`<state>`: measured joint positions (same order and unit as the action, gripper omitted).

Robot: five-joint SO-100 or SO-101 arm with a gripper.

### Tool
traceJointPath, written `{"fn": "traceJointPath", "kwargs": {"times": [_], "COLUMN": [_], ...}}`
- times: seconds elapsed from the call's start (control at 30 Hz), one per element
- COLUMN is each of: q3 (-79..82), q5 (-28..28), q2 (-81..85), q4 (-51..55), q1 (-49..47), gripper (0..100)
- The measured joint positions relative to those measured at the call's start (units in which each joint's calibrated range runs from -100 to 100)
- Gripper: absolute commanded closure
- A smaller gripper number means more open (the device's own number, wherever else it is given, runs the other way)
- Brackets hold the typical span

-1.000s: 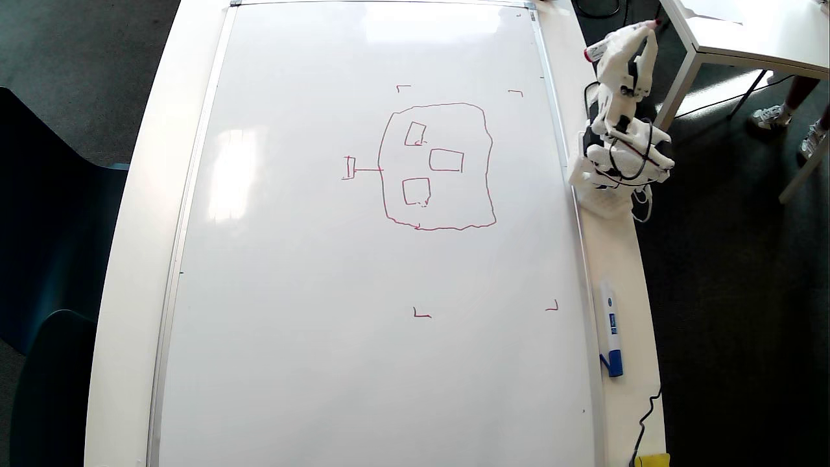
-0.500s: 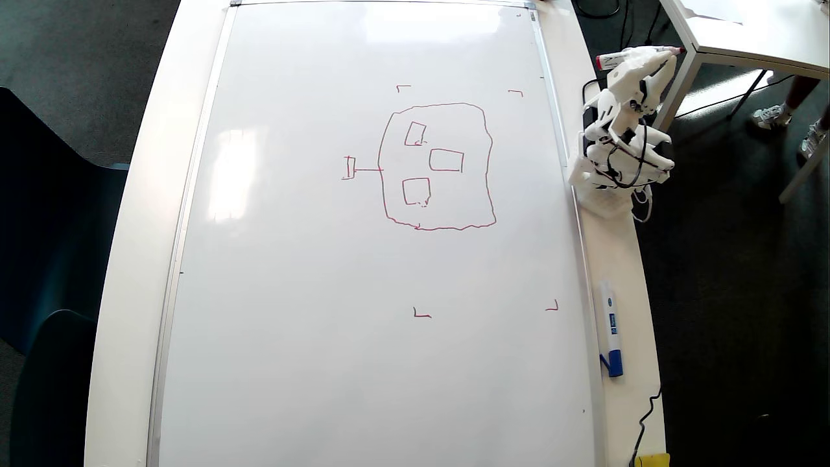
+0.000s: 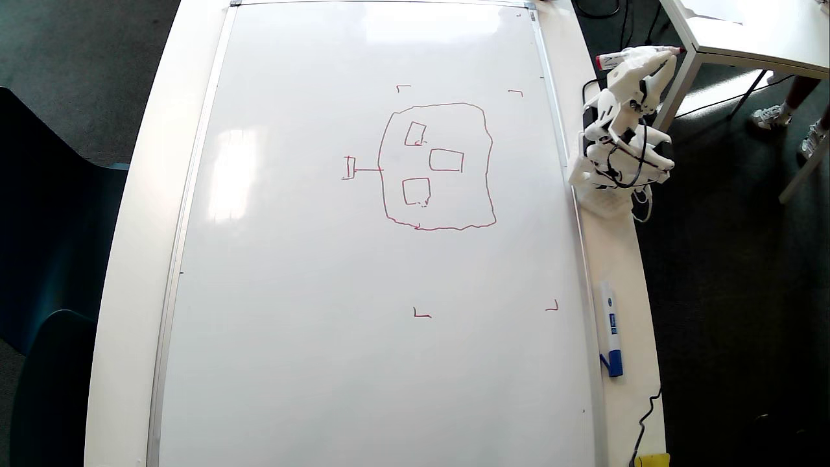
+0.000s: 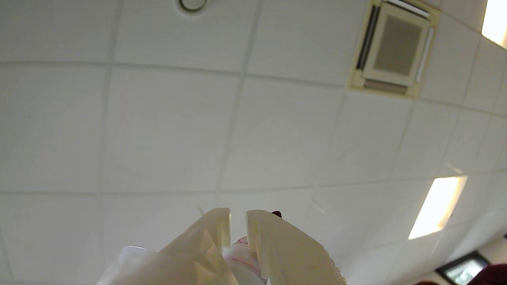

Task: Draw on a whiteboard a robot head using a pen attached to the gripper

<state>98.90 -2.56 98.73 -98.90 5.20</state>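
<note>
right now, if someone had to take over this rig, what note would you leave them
Gripper: shut on the pen, folded back off the board beside the arm's base; wrist view shows only ceiling.
Whiteboard: lies flat on the table, four red corner marks on it.
Robot head: outline, three inner rectangles and antenna are all drawn, so the drawing looks done.
Left: likely nothing but parking. A spare blue-capped marker lies along the board's right edge.

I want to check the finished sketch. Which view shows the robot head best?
The overhead view: the whole robot head lies in plain sight on the whiteboard, outline, three rectangles and antenna. The wrist view shows none of it, only ceiling and the gripper.
</note>
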Motion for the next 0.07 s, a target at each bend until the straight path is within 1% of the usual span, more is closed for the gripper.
{"fn": "traceJointPath", "kwargs": {"times": [0.07], "q3": [0.0], "q5": [0.0], "q2": [0.0], "q4": [0.0], "q1": [0.0], "gripper": [99]}}
